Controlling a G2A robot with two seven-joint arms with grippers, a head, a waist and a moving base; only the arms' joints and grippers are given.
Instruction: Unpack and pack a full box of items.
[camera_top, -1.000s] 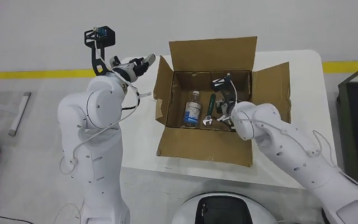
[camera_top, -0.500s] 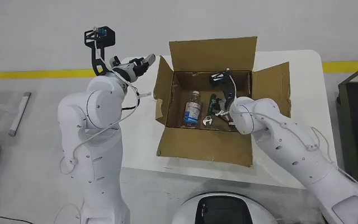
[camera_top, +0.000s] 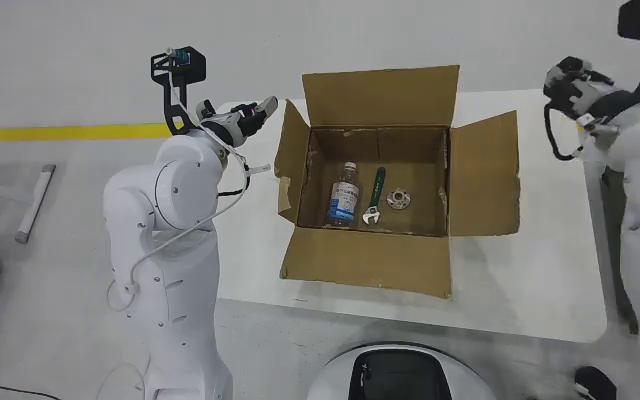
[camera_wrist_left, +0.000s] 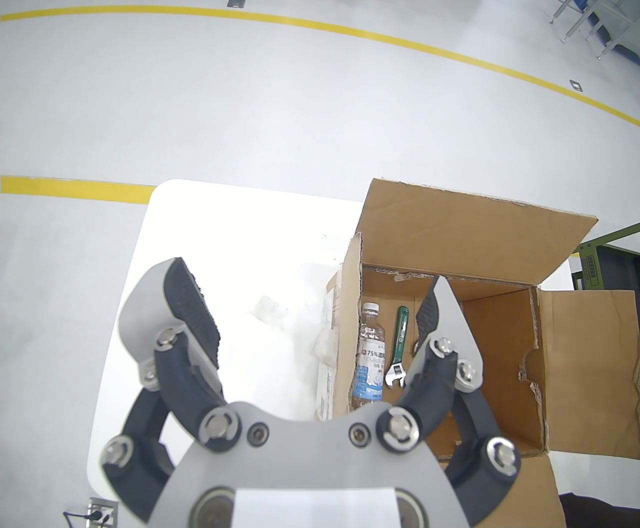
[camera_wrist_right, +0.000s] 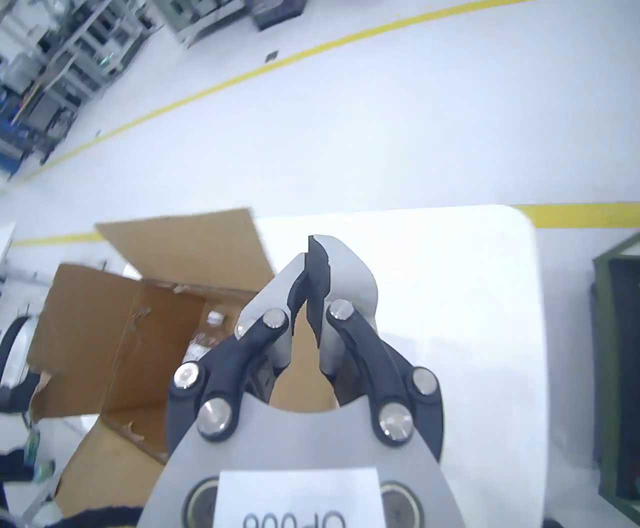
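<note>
An open cardboard box (camera_top: 375, 258) stands mid-table with its flaps out. Inside lie a clear bottle (camera_top: 345, 194), a green-handled wrench (camera_top: 375, 195) and a small round metal part (camera_top: 399, 198). My left gripper (camera_top: 243, 113) hovers open and empty off the box's left side, above the table's far left corner. In the left wrist view the gripper (camera_wrist_left: 310, 310) frames the bottle (camera_wrist_left: 369, 350) and wrench (camera_wrist_left: 398, 345). My right gripper (camera_top: 572, 82) is high over the table's far right corner. The right wrist view has its fingers (camera_wrist_right: 316, 270) shut with nothing between them, and the box (camera_wrist_right: 120, 320) below.
The white table (camera_top: 520, 290) has bare room right of the box and along its front. A dark green crate (camera_wrist_right: 617, 380) stands on the floor past the table's right edge. A yellow line (camera_top: 80, 131) runs across the floor behind.
My right arm has pulled up out of the box and swung away to the far right corner. The round metal part, hidden before, now lies uncovered. The left arm has not moved.
</note>
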